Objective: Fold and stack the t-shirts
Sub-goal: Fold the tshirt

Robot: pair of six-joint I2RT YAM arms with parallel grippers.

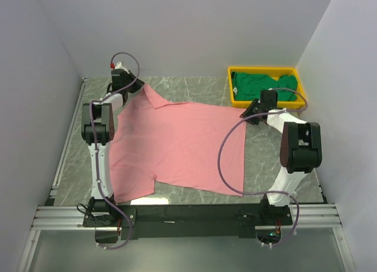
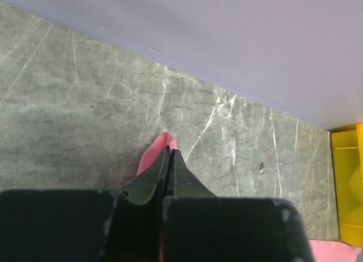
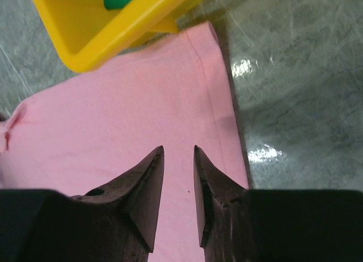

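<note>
The pink shirt [image 1: 182, 145] is lying spread open on the grey marbled table [image 1: 194, 86], taking up most of the middle and left of it. It is looking plain and mostly flat, with only soft ripples across the cloth. One short sleeve is sitting up at the far left corner, and the other is sticking out at the near left. The straight, stitched edge is running along the right side. So the shirt's long axis is running left to right across the table, with the neck end pointing left and slightly away from the arms.

The left gripper [image 2: 170, 152] is reaching to the far left corner with its jaws pressed tight together, and a small tongue of pink cloth is poking out past the tips, so it is pinching the shirt there. The right gripper [image 3: 178, 152] is hanging over the shirt's far right corner, its jaws standing a little apart with nothing between them.

The green shirt [image 1: 262, 83] is sitting bunched up inside the yellow tray [image 1: 265, 69] at the far right, just beside that corner of the pink shirt.
</note>
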